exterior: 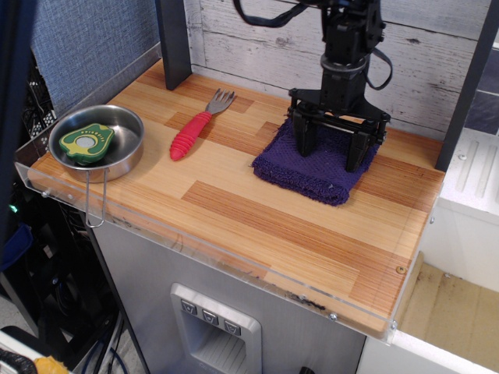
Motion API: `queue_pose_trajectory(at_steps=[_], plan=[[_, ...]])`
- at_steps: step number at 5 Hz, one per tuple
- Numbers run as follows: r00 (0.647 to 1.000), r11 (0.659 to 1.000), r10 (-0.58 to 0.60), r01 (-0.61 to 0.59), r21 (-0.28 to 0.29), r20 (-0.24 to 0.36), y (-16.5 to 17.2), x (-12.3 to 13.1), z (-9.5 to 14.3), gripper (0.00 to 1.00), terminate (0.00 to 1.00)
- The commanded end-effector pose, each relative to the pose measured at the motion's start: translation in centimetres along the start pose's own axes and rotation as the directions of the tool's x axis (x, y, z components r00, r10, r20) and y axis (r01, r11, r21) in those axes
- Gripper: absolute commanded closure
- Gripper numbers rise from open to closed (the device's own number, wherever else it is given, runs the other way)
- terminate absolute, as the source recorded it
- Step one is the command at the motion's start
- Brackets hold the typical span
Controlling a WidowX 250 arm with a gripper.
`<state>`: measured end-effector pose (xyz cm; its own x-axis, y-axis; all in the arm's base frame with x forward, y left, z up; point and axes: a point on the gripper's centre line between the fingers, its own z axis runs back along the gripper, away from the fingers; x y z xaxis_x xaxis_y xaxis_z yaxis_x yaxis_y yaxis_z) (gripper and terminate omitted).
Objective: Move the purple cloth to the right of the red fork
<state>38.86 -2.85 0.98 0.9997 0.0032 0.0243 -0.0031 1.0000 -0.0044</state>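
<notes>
A: Where was the purple cloth (316,166) found, and why there?

B: It was recorded flat on the worktop (257,226), to the right of the red fork (199,126) and well apart from it. This was judged to be the goal side. The tool (337,149) was seen spread wide, one finger set down at each side of the cloth's rear part (nothing was lifted).

A: What could not be made out?

B: Whether the fingertips pressed the pile or merely touched it could not be told. The cloth's rear edge was hidden, and the arm was cut off above.
</notes>
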Motion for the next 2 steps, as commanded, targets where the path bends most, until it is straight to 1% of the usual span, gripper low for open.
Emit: queue_pose_trajectory(at_steps=[1,2], plan=[[0.997,0.999,-0.019,0.015,0.052,0.075,0.53,-0.85,0.66,0.00,0.00],[0.993,0.996,-0.076,0.071,0.058,0.086,0.27,-0.04,0.84,0.00,0.00]])
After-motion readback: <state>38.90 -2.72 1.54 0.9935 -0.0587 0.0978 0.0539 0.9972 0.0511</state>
